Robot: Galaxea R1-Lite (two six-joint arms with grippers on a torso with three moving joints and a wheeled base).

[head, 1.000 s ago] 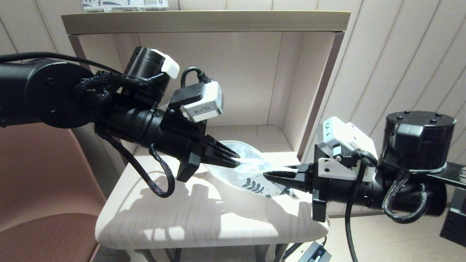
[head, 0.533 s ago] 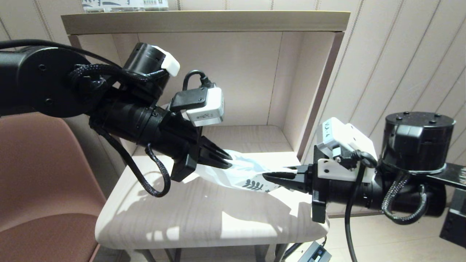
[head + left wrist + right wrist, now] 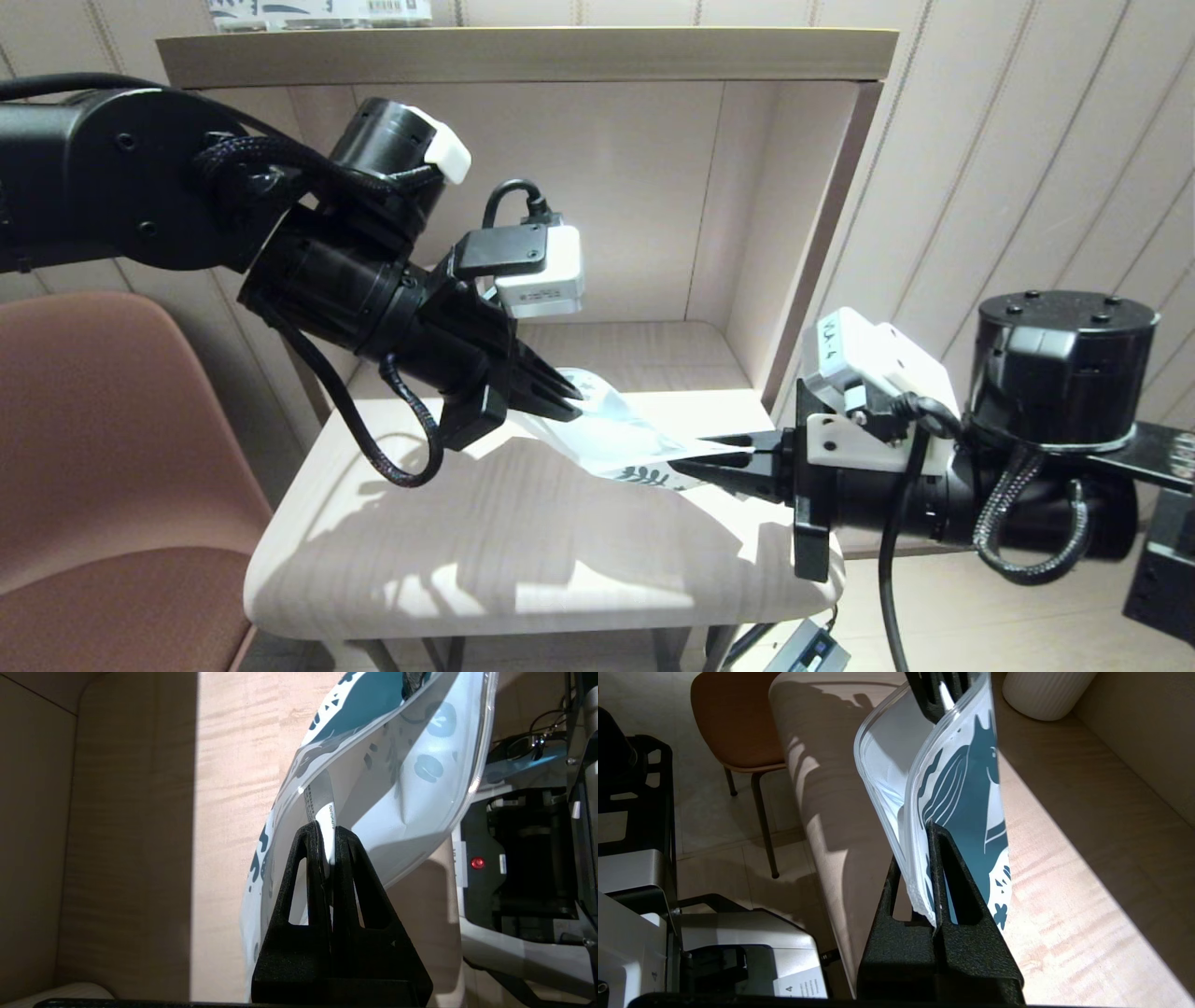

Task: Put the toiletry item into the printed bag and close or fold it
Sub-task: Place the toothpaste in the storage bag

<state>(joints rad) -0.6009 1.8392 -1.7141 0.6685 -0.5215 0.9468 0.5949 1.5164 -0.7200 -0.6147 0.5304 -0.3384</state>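
Above the pale wooden surface (image 3: 523, 551), the bag (image 3: 611, 439) hangs stretched between the two arms, clear of the wood. It is a white plastic pouch with teal leaf print, and it sags in a shallow twist from one grip to the other. The left end effector (image 3: 565, 397) reaches in from the left side of the head view, its fingers pressed together on one end of the bag. In the left wrist view the same fingers (image 3: 322, 868) also pinch a thin white packet (image 3: 325, 812), which points into the bag's open mouth and lies between its two walls. The right end effector (image 3: 724, 459) comes in from the right, lower and near the surface's front right corner, with its fingers clamped on the printed end of the bag (image 3: 966, 802). A white ribbed mug (image 3: 1041, 693) stands on the surface toward the back wall, well apart from the bag. A brown chair (image 3: 112, 495) sits to the left, beside the surface.
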